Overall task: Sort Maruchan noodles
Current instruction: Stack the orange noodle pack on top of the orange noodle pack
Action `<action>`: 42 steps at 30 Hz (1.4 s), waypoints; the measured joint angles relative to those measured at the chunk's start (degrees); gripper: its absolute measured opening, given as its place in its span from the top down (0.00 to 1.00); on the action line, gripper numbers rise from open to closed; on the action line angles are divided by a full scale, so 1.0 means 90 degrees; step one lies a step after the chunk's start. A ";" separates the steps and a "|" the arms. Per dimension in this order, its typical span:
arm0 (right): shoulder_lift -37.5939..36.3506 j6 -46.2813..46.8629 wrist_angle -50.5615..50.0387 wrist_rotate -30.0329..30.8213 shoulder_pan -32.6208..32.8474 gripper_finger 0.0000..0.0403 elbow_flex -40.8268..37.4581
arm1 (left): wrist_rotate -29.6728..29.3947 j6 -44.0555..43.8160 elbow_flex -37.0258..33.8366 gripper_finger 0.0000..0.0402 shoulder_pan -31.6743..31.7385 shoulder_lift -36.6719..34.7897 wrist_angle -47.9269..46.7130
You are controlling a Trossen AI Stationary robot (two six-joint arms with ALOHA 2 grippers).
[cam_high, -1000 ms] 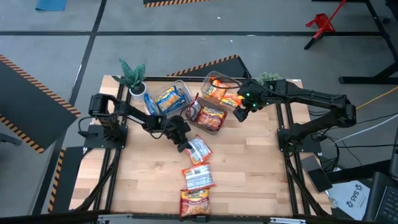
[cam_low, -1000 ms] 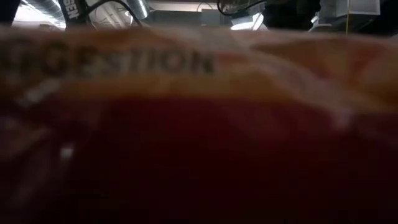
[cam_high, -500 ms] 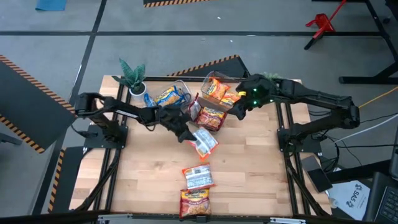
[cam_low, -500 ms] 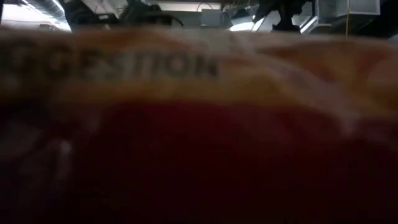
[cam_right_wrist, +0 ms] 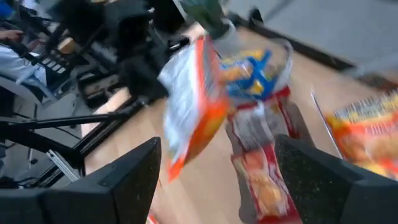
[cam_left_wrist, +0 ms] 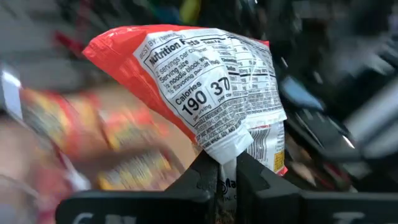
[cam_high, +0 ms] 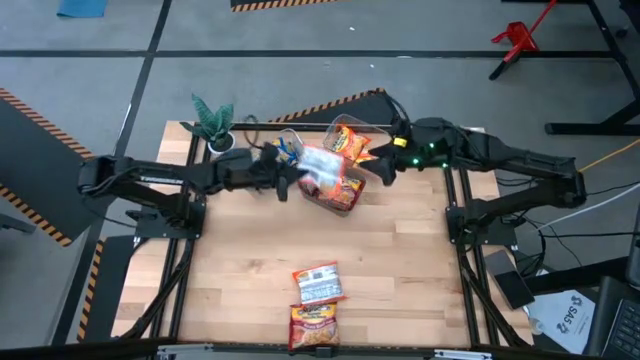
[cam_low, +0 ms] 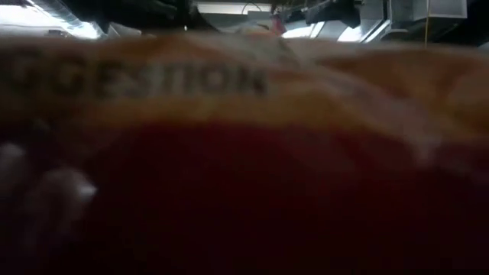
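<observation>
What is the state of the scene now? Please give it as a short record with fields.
left gripper: shut on a red-white noodle packet, holding it in the air above the bins
right gripper: open, empty, near the orange packets bin
middle bin: holds red packets
left bin: holds blue-yellow packets
loose packets on table: two near the front edge, one red-white, one red
low view: blocked by a packet close to the lens

Low view: a blurred red and orange packet against the lens hides nearly my whole bench. Left wrist view: blurred packets behind the one I hold. High view: lowest packet partly cut by frame rail.
</observation>
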 joint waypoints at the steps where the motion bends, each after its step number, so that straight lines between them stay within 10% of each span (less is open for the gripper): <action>1: 0.0009 -0.0078 0.0083 0.0191 0.0117 0.26 0.0000 | -0.0305 0.0086 0.0000 0.98 0.0000 -0.0109 0.0045; 6: 0.0174 -0.0554 0.0484 0.1262 0.0552 0.26 -0.0002 | -0.0952 0.0311 0.0002 0.98 0.0000 -0.0426 0.0477; 28: 0.1200 -0.1362 0.3064 0.0930 0.0318 0.26 -0.0002 | -0.1449 0.1660 0.0002 0.98 -0.0242 -0.0469 0.1567; 42: -0.0106 -0.1456 0.1927 0.1084 0.0315 0.26 0.0000 | -0.3066 0.6666 0.0226 0.96 0.0120 -0.0184 0.0815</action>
